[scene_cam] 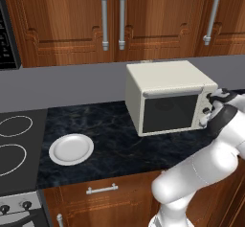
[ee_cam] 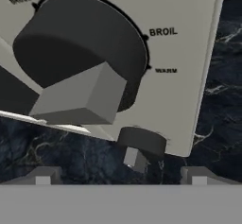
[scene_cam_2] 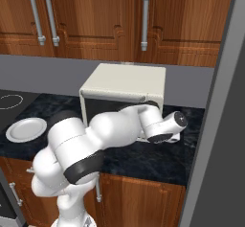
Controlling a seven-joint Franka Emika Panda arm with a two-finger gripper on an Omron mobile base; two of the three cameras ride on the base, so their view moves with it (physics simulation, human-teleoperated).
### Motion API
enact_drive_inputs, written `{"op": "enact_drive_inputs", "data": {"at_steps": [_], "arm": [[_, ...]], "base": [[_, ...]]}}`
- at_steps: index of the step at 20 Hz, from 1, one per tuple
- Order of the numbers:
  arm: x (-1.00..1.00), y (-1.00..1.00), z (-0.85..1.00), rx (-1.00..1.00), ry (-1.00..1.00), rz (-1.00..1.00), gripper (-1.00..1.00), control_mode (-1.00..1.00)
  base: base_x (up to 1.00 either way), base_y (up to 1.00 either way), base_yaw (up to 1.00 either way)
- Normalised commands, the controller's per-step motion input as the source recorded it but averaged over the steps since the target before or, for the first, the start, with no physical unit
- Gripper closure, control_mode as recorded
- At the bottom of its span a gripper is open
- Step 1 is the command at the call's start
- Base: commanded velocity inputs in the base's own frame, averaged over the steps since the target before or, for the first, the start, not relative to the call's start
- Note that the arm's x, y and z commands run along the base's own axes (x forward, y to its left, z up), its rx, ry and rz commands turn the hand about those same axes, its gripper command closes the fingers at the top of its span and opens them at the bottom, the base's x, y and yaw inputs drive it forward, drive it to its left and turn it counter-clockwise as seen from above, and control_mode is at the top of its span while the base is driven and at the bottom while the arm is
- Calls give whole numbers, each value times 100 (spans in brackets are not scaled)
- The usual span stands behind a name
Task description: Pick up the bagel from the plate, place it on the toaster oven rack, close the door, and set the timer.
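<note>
Cream oven (scene_cam: 165,94) on the dark marble counter (scene_cam: 115,140), used here as the landmark. Door (scene_cam: 170,111) shut flat against the oven front, dark glass facing out, bar handle along its top edge. Plate (scene_cam: 71,149) well to the left of the oven on the same counter, near the stove (scene_cam: 16,144), nothing lying on it. Same plate (scene_cam_2: 26,129) low and left of the oven in the right base view. Bagel and rack hidden behind the shut door; cannot tell where they sit.

Gripper (scene_cam: 210,110) up against the right end of the oven front, at the control panel, just beside the knobs. Wrist and hand (scene_cam_2: 165,125) reaching across the oven face in the right base view, blocking most of the door.

From the hand view: large dark knob (ee_cam: 80,53) with a pale grey pointer block, very close, ringed by "BROIL" and "WARM" marks on the cream panel. Smaller knob (ee_cam: 141,142) below it at the panel's lower edge. Gripper (ee_cam: 121,176) with fingertips (ee_cam: 43,176) spread wide apart, nothing between them, smaller knob lying just ahead of the gap.
</note>
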Motion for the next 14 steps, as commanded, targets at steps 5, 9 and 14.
{"op": "enact_drive_inputs", "data": {"at_steps": [5,9,14], "arm": [[3,-9,-18,0,2,0,-100,-100],[2,-1,-11,0,0,0,-100,-100],[10,0,0,0,0,0,-100,-100]], "base": [[0,0,0],[0,0,0],[0,0,0]]}}
